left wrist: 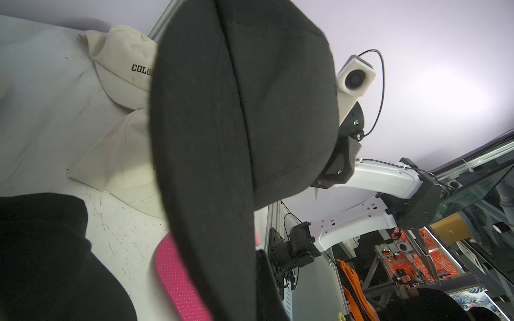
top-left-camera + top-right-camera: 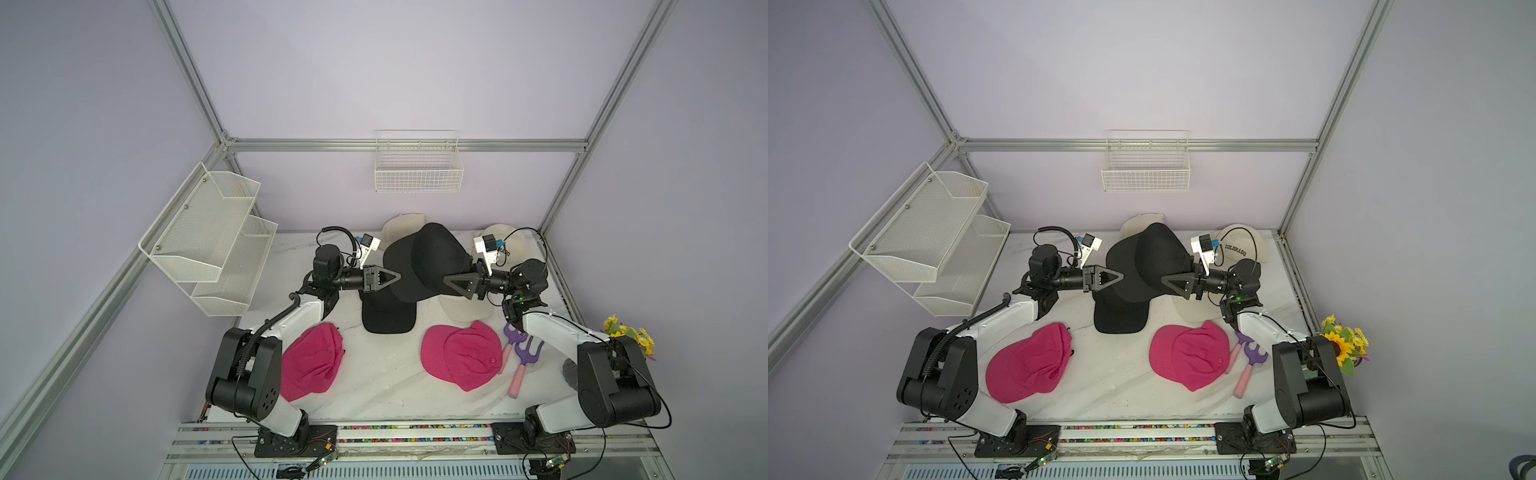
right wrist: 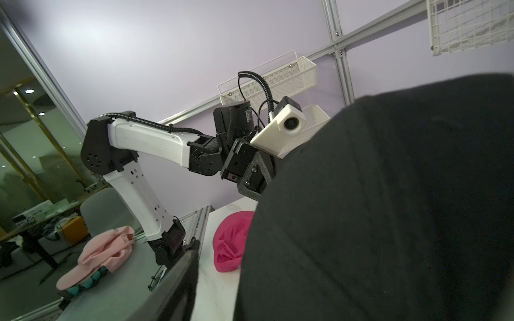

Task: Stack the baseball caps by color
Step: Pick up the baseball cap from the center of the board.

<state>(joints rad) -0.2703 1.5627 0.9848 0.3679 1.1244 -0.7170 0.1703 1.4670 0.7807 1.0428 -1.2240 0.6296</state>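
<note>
Between left tool (image 2: pixel 399 276), right tool (image 2: pixel 446 278): black cap (image 2: pixel 434 255) (raised).

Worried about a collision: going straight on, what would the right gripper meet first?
The right gripper would meet the lifted black cap at once; behind that, probably the left gripper.

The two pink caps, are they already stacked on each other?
No: the left pink cap and the right pink cap lie apart on the table, bare marble between them.

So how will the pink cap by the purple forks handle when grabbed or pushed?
Probably floppy: the pink cap has a creased, slumped crown. Its flat brim looks stiffer, likely a better grip. Lying flat, it should drag, not roll.
</note>
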